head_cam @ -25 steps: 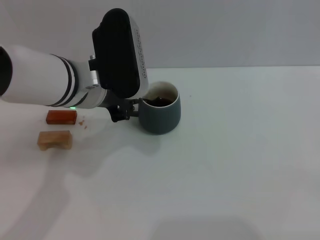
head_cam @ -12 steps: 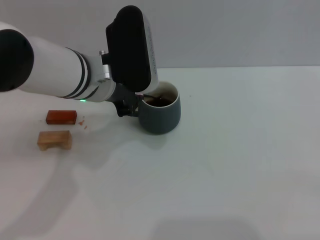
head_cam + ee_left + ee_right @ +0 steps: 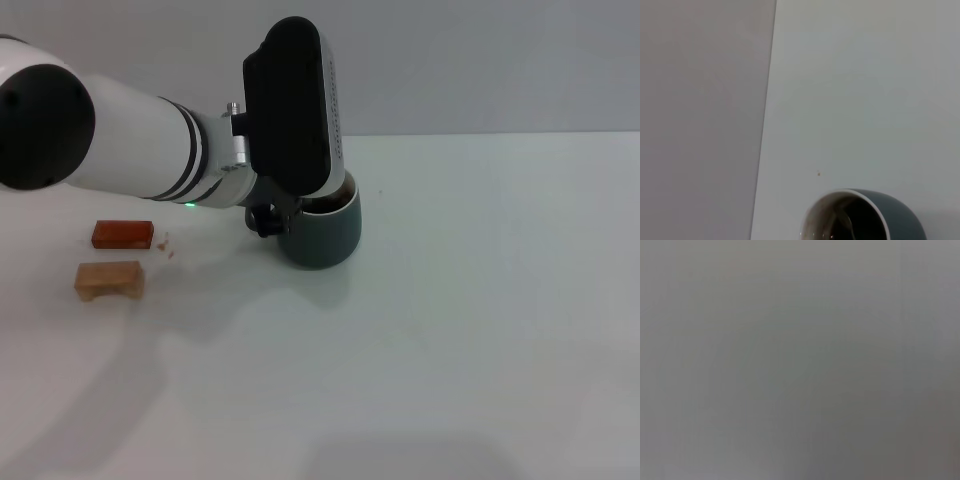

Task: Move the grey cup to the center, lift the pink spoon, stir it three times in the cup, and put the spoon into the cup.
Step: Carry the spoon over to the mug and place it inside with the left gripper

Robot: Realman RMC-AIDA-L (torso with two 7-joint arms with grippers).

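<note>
White desk [image 3: 480,330], pale and bare over most of its area. Left arm [image 3: 120,150] reaching in from the left edge, its black wrist housing [image 3: 292,105] over the far-left part of the cup mouth and blocking most of the rim in the head view. Grey cup [image 3: 322,232] toward the far edge of the desk, midway between left and right; rounded blue-grey wall, pale rim, light inside, dark liquid visible in the left wrist view [image 3: 860,217]. Left end effector [image 3: 268,218] against the cup's left side, only a dark part showing under the housing; opening and grip cannot be told. Tan wooden block [image 3: 109,280] near the left edge, red-brown block [image 3: 123,234] just behind it toward the far edge, both well apart from the cup. A thin pale streak inside the cup in the wrist view; not clear whether spoon. Right end effector not seen; right wrist view plain grey.
</note>
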